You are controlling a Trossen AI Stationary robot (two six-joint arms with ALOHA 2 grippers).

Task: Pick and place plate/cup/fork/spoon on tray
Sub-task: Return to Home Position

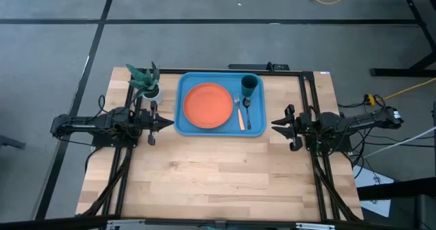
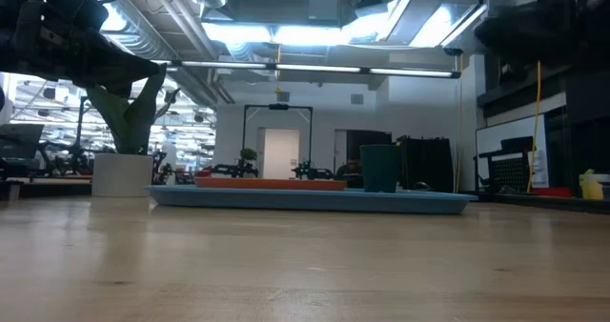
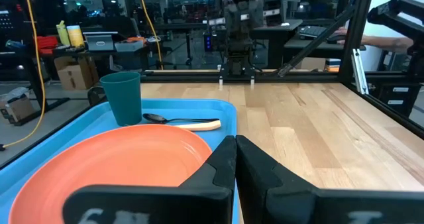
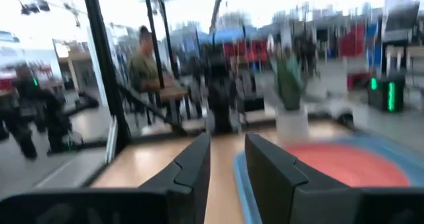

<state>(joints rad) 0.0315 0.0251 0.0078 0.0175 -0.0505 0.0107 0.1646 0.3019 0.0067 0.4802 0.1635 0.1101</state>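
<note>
Now the light-blue rectangular tray (image 1: 218, 131) sits toward the far side of the wooden table (image 1: 218, 175), holding all four pieces. The round orange plate (image 1: 208, 105) with its raised rim fills the tray's left and middle, and the dark teal cup (image 1: 249, 85) stands upright in the far right corner. Just beside the plate lies the fork (image 1: 240, 116), tines toward the cup and its pale orange handle toward the near rim; the dark spoon (image 1: 246, 103) lies close beside it on the right, bowl nearest the cup. Both run lengthwise from far to near, roughly parallel. The left gripper (image 3: 235, 148) hovers just off the tray's left edge with its fingers pressed together, holding nothing. The right gripper (image 4: 227, 151) hangs off the right edge, fingers parted and empty.
</note>
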